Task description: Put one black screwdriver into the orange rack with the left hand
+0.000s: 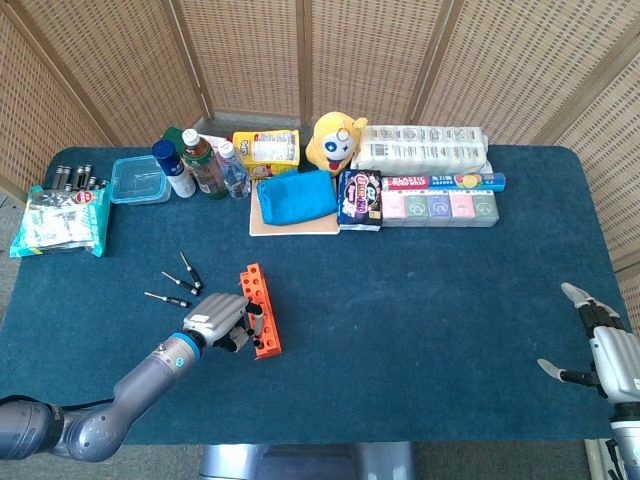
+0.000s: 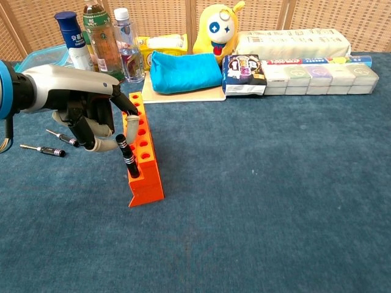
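Glossy orange plastic rack [image 2: 142, 152], matt cloth table [image 2: 275, 183]

From overhead the left hand [image 1: 222, 322] covers the screwdriver [image 2: 127, 156] — its tip is buried in the rack [image 2: 143, 158]. Whether the fingers grip the handle, I cannot tell. The right hand [image 1: 600, 345] is cut off by the picture's edge.

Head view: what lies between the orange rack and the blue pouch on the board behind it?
Nothing: only bare blue tablecloth separates the orange rack from the blue pouch. The chest view does not show this empty stretch.
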### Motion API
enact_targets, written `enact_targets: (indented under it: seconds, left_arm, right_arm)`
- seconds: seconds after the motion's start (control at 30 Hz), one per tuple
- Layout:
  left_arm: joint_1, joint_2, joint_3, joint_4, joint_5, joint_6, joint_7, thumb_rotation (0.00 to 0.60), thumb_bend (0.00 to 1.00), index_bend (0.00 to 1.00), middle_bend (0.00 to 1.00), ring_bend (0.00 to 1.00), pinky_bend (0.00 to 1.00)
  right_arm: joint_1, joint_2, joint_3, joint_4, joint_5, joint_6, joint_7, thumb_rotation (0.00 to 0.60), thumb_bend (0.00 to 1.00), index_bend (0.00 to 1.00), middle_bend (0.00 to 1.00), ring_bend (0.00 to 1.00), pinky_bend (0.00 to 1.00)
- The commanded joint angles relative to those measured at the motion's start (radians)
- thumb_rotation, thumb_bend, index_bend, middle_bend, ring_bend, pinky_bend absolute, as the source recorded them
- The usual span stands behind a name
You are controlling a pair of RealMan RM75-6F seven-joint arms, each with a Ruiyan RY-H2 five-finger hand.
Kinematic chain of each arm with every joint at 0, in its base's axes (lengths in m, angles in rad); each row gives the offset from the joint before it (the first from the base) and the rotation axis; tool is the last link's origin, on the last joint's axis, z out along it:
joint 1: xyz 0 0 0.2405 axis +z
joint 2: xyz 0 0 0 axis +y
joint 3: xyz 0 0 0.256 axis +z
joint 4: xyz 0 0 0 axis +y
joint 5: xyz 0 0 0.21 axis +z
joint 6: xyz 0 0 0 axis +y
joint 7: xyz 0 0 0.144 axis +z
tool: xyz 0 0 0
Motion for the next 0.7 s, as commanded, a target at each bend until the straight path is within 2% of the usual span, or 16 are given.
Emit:
enact_targets:
  seconds: [0.03,0.7]
  left_arm:
    - [-0.001,-0.002,-0.001,0.000,-0.001,0.001,0.001,0.600,0.46,0.67,1.00,1.00,1.00]
    - [-0.013,-0.008,-0.003,-0.001,-0.027,0.001,0.015,0.600,0.46,0.67,1.00,1.00,1.00]
  right_arm:
    - [0.000,0.000,0.000,0.000,0.000,0.000,0.001,0.600,0.00,0.04,0.10,0.16,0.11]
    - [0.000,0.003,0.000,0.000,0.001,-0.001,0.007,0.600,0.00,0.04,0.10,0.16,0.11]
